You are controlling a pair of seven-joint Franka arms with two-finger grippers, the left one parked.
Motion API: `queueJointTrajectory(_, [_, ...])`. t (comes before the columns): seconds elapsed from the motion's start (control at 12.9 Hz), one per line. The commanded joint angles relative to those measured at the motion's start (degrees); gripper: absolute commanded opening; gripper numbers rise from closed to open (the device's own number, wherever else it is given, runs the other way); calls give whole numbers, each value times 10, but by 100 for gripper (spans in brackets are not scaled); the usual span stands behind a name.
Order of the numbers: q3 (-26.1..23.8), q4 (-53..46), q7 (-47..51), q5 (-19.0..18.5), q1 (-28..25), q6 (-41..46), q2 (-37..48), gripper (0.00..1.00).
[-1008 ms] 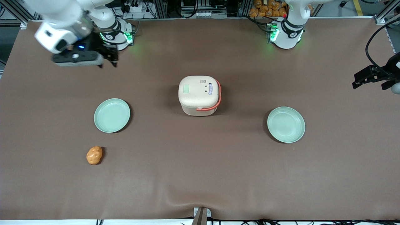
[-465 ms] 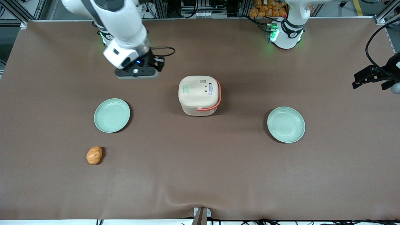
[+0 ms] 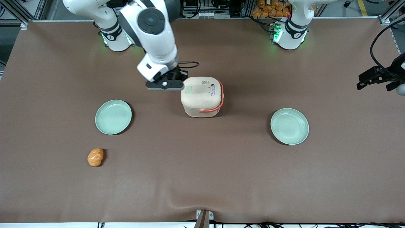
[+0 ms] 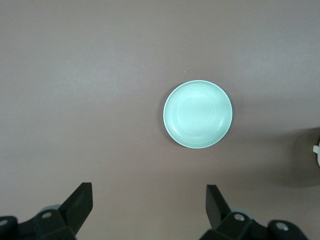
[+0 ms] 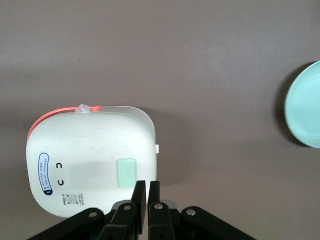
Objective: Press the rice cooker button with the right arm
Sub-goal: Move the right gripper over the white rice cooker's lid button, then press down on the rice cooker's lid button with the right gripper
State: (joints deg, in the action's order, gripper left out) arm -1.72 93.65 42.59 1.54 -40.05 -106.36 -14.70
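Observation:
The cream rice cooker (image 3: 201,96) with its coral-red handle (image 3: 221,98) stands at the table's middle. A pale green square button (image 3: 189,90) sits on its lid; it also shows in the right wrist view (image 5: 126,173), where the cooker (image 5: 90,160) fills much of the frame. The white right arm (image 3: 152,31) reaches down beside the cooker, toward the working arm's end. My gripper (image 3: 172,83) hangs above the cooker's edge, close to the button, fingers (image 5: 139,192) shut together and holding nothing. In the wrist view my gripper (image 5: 147,184) is just beside the button.
A mint-green plate (image 3: 113,117) lies toward the working arm's end, also in the right wrist view (image 5: 305,105). A second plate (image 3: 289,126) lies toward the parked arm's end, seen in the left wrist view (image 4: 198,114). An orange lump (image 3: 95,157) lies nearer the front camera.
The right arm has swung from the working arm's end of the table toward the middle. Its gripper now hangs at the cooker's edge beside the green button.

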Motion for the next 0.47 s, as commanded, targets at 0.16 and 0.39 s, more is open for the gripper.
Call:
queueJointTrajectory(0.16, [7,-14,24,3,-27,-26,-45,0])
queueJointTrajectory(0.39, [7,-13,42,-2,-42,-40,-62,0])
